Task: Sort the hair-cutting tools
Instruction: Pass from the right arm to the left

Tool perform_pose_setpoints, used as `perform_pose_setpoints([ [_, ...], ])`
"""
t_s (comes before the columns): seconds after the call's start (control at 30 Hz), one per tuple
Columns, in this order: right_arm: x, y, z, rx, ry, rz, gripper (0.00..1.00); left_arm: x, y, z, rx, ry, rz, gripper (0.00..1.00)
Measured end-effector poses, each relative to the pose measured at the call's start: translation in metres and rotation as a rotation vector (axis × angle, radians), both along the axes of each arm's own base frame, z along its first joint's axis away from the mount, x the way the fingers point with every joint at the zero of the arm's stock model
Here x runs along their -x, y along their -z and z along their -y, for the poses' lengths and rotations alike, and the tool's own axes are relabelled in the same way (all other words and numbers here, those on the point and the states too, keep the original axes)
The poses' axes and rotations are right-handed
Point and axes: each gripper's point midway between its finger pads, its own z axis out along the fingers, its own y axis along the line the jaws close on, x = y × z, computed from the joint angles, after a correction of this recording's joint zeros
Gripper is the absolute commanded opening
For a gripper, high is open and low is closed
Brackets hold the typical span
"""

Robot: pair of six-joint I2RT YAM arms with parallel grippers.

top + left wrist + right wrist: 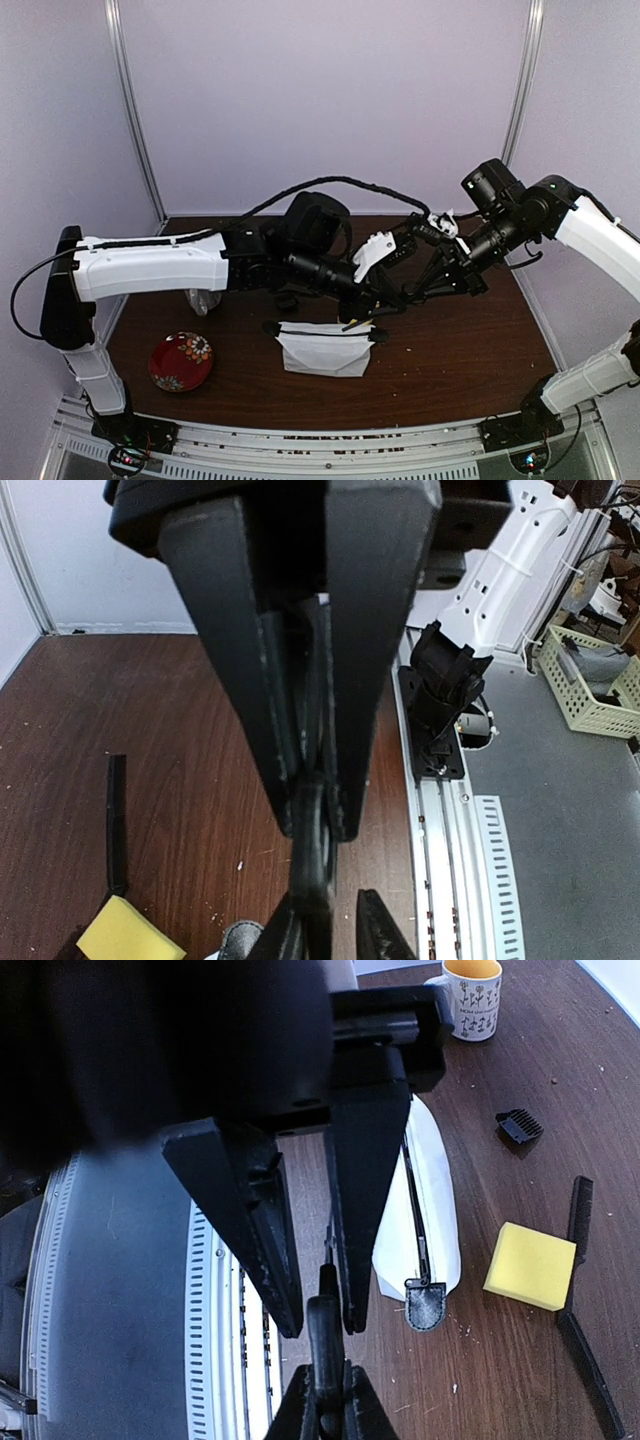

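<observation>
Brown table [500, 1360], floral mug [470, 995], black guard [520, 1125]

Plain pale-lilac walls [320, 100] on three sides, seamed by slim metal corner strips [135, 110], under soft, even light. Below, a dark brown wood-grain table [470, 350], edged at the near side by a perforated metal rail [330, 445]. Past that edge, a grey surface [560, 860] with a pale-green plastic basket [590, 690].

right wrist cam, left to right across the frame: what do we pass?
right gripper with a thin black tool at its tips → white pouch → yellow sponge → two black combs. Left out, since they overlap others sideways: mug, small black piece.
</observation>
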Motion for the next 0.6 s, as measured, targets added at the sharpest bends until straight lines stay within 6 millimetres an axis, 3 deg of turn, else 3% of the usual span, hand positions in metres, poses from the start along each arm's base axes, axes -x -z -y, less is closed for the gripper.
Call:
perform_pose_setpoints([
  [0.17, -0.0006, 0.0012, -0.0010, 0.001, -0.002, -0.004, 0.00, -0.0008, 0.0057, 0.0019, -0.010, -0.006, -0.017, 0.14],
  [0.23, -0.0007, 0.0013, -0.0011, 0.001, -0.002, -0.005, 0.00, -0.0014, 0.0055, 0.0016, -0.009, -0.008, -0.021, 0.25],
  [0.3, -0.0012, 0.0013, -0.0013, 0.000, -0.001, -0.004, 0.00, -0.0012, 0.0052, 0.0017, -0.008, -0.006, -0.022, 0.29],
  [0.6, -0.0028, 0.0016, -0.0029, -0.003, -0.003, -0.001, 0.00, -0.0049, 0.0054, 0.0013, 0.002, -0.027, -0.023, 0.24],
])
